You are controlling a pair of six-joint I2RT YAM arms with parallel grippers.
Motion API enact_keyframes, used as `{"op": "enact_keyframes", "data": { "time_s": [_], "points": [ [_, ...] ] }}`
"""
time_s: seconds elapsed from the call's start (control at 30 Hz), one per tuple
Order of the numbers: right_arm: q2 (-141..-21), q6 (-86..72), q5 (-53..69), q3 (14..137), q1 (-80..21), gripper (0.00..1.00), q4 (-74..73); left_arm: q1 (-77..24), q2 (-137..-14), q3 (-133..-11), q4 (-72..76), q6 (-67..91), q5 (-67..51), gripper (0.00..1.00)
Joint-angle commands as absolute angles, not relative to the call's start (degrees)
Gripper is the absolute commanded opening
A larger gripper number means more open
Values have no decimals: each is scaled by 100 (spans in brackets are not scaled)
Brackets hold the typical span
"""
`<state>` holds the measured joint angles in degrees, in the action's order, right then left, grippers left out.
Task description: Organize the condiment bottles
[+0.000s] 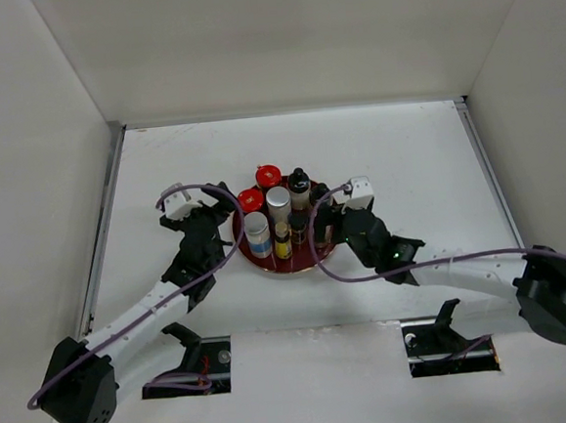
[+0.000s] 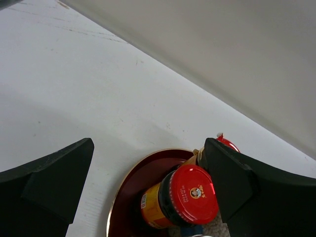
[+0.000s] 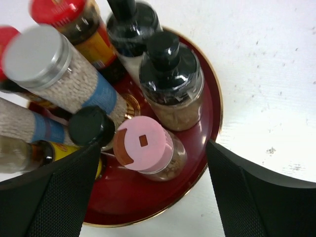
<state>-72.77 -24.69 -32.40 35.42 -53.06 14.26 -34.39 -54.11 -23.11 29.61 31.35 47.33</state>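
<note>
My right gripper (image 3: 152, 147) stands spread either side of the pink-capped jar (image 3: 144, 144), which sits upright by the red tray (image 3: 148, 201) rim, beside the black-capped bottle (image 3: 170, 74). I should rise straight up, brushing neither cap.

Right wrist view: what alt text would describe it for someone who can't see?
Condiment bottles crowd a round dark red tray, seen from just above: a pink-capped jar nearest, black-capped bottles behind, silver-lidded cylinders left. The right tool's dark fingers stand open, flanking that jar.
</note>
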Motion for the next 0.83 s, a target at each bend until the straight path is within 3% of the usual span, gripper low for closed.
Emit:
{"op": "enact_keyframes", "data": {
  "time_s": [0.0, 0.13, 0.33, 0.53, 0.8],
  "points": [
    [-6611, -2400, -3366, 3455, -5287, 93, 1898, -3353, -5396, -2724, 2418, 3471, 4720, 100],
    [-5838, -2513, -3349, 3156, -5006, 99, 2196, -3414, -5397, -3066, 2032, 3533, 4728, 100],
    [-5089, -3189, -3524, 2550, -4128, 100, 2303, -3467, -5756, -3559, 1469, 3489, 4799, 100],
    [-5185, -3647, -3595, 2145, -3608, 100, 2276, -3441, -6003, -3797, 1257, 3604, 4808, 100],
    [-5607, -3665, -3454, 2145, -3695, 100, 2566, -3476, -6249, -4034, 1073, 3577, 4834, 100]
  ]
}}
